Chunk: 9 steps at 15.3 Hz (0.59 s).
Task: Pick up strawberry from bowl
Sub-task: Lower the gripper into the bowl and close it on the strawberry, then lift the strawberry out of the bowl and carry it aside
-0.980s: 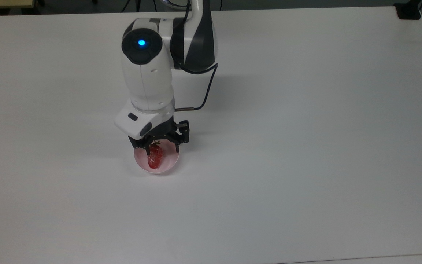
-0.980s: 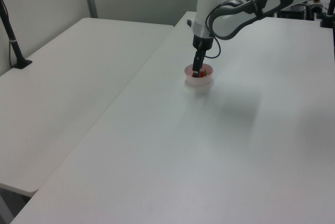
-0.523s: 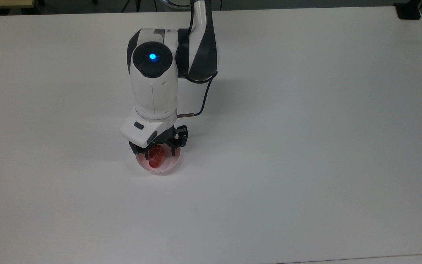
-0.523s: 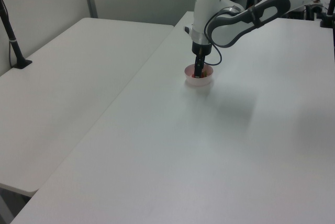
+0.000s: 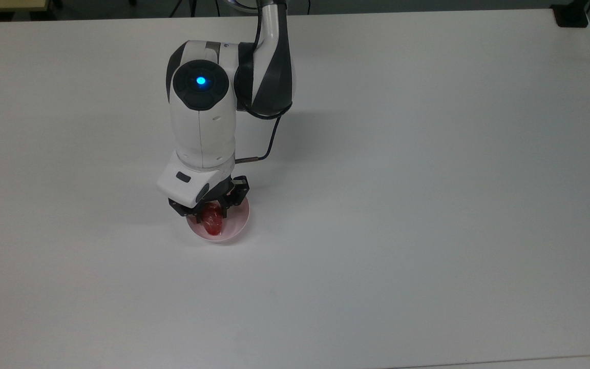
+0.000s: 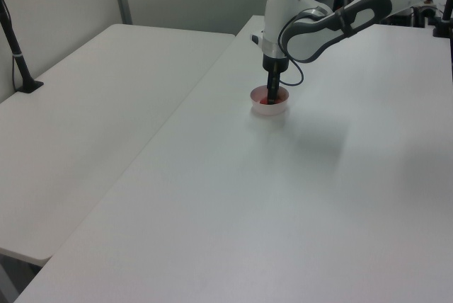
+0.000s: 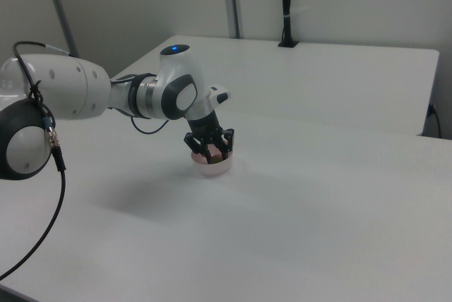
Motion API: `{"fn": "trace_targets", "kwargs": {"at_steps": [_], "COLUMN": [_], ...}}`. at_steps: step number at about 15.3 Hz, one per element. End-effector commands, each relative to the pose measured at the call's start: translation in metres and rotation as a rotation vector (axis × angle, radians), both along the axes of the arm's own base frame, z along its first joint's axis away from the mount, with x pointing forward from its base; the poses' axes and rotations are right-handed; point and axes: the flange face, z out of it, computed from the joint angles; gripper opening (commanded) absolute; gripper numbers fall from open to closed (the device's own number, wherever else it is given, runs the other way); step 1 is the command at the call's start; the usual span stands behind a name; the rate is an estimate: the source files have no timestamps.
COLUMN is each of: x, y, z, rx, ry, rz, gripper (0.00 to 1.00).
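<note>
Down inside the pink bowl (image 5: 238, 225), my gripper (image 5: 212, 214) is closing on the strawberry (image 5: 213, 221) from both sides so it can lift without slipping.

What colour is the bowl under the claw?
Pale pink, clearest in the top view: the bowl holds a red strawberry.

From above, the white wrist housing covers the stem end of the small glossy red strawberry (image 5: 213, 224) and the far rim of the pale pink round bowl (image 5: 237, 227). The black two-finger pincer (image 5: 211, 217) is half tucked under that housing, so whether its fingers touch the fruit cannot be told. In the left view the strawberry is too small to make out. The white tabletop (image 5: 428, 205) runs off the top view's left, right and lower edges.
</note>
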Motion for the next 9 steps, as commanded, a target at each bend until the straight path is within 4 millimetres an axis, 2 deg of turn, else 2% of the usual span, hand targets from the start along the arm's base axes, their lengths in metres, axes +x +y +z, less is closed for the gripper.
{"fn": "trace_targets", "kwargs": {"at_steps": [1, 5, 9], "x": [-0.002, -0.003, -0.002], "y": [0.012, 0.014, 0.014], "z": [-0.004, -0.003, 0.03], "rx": [-0.029, -0.026, -0.007], "ry": [0.012, 0.015, -0.031], "rz": [0.044, 0.04, 0.023], "gripper": [0.45, 0.44, 0.43]}}
